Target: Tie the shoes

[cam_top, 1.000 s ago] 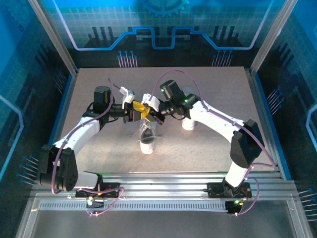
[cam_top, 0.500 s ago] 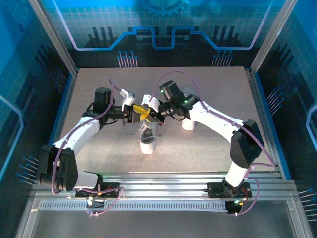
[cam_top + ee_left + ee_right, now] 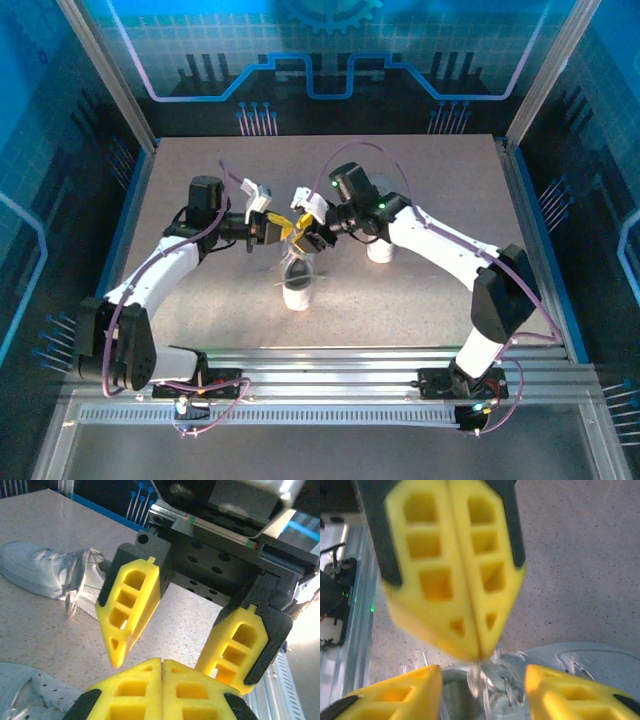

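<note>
- MID-TABLE: L gripper (image 3: 161, 667) hangs just above middle shoe (image 3: 297, 290), its yellow pads clenched flat tog., no gap along the seam.
- R gripper (image 3: 482, 677) faces it tip-to-tip over same shoe. Its fingers are spread wide & released, w/ the L gripper's closed tip pointing into the gap.
- Pale lace strand (image 3: 478, 677) drops from that closed tip twd middle shoe. It's blurred, so can't tell whether it's actually pinched.
- Middle shoe sits upright on table (image 3: 430, 170), white heel twd the arms' bases, laces loose over its top.
- 2nd shoe (image 3: 380, 250) lies right of middle shoe & a bit farther back, apart from it, partly under R arm.
</note>
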`<control>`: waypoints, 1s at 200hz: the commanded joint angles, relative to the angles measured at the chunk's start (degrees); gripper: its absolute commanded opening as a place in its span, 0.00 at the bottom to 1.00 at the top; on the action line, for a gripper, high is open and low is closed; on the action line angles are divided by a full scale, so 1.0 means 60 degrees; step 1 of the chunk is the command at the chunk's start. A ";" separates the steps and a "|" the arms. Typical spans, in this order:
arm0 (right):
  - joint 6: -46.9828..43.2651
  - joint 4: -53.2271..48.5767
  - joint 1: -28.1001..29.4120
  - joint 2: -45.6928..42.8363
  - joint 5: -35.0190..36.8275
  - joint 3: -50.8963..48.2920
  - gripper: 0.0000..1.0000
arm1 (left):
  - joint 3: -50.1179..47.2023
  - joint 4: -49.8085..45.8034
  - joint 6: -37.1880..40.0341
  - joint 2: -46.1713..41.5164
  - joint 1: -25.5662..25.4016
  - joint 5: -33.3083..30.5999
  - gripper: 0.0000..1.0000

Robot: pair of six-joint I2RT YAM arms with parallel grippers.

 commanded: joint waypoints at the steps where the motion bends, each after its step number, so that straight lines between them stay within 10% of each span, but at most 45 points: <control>1: 0.0734 0.0302 -0.0348 -0.0840 0.0133 -0.1097 0.53 | -0.0016 0.0053 -0.0026 -0.0524 0.0014 -0.0529 0.00; 60: 0.0911 0.1617 0.0467 -0.2056 0.1306 -0.4367 0.54 | -0.0254 0.0684 -0.0719 -0.0660 0.0041 -0.1000 0.00; 167: -0.1222 0.1671 0.1131 -0.0183 0.2807 -0.3302 0.54 | -0.0373 0.0649 -0.1011 -0.0912 0.0043 -0.1014 0.00; 184: -0.1337 0.1512 0.1203 0.0079 0.2772 -0.3151 0.48 | -0.0372 0.0625 -0.0999 -0.0931 0.0043 -0.1058 0.00; 200: -0.1220 0.1374 0.1242 0.0127 0.2951 -0.3113 0.24 | -0.0370 0.0598 -0.0983 -0.0947 0.0043 -0.1112 0.00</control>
